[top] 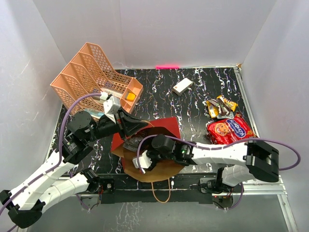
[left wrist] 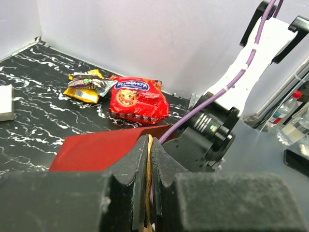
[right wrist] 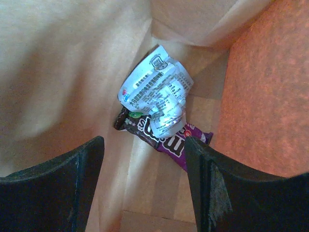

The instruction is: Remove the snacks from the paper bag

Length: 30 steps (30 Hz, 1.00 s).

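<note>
The dark red paper bag [top: 165, 126] stands upright mid-table, its brown inside [right wrist: 58, 72] showing. My left gripper [top: 141, 126] is shut on one of the bag's cord handles; in the left wrist view [left wrist: 149, 162] the kraft cord sits pinched between the jaws, beside the red panel [left wrist: 96, 150]. My right gripper [top: 137, 147] is inside the bag mouth, open [right wrist: 145, 166] and empty. A white printed wrapper [right wrist: 157, 92] and a dark brown and purple wrapper [right wrist: 169, 137] lie at the bag's bottom, just ahead of the fingertips. The red cookie packet [top: 229, 130] and small yellow, orange and brown wrappers [top: 219, 107] lie on the table at right.
A peach lattice file tray [top: 91, 77] stands at the back left with a small orange piece [top: 130, 96] in it. A white box [top: 182, 86] lies at the back middle. The bag's other cord handle [top: 161, 193] hangs over the near edge. White walls enclose the table.
</note>
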Each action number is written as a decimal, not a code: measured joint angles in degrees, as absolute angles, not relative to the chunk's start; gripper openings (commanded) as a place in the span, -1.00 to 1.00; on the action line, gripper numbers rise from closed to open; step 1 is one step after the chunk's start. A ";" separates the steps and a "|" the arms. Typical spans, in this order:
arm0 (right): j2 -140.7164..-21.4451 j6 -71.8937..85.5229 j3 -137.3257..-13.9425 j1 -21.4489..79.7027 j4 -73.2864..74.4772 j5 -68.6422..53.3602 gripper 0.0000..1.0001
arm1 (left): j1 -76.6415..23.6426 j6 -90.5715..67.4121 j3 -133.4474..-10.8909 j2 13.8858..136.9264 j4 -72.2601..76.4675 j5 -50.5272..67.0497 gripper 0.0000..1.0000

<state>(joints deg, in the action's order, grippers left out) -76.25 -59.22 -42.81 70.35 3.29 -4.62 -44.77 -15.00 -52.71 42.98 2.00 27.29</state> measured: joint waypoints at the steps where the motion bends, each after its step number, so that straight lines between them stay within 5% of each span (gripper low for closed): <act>1: -77.60 -58.78 -42.81 70.13 2.11 -3.88 0.39 | -44.77 -15.90 -52.16 43.09 3.18 27.51 -0.90; 21: -80.49 -47.33 -37.60 66.92 -13.91 -2.81 0.48 | -44.75 -24.45 -46.33 43.31 16.19 26.33 -0.90; 30: -69.32 -46.74 -36.84 70.43 -3.01 -2.63 0.53 | -44.77 -24.25 -43.83 42.30 16.56 24.36 -0.90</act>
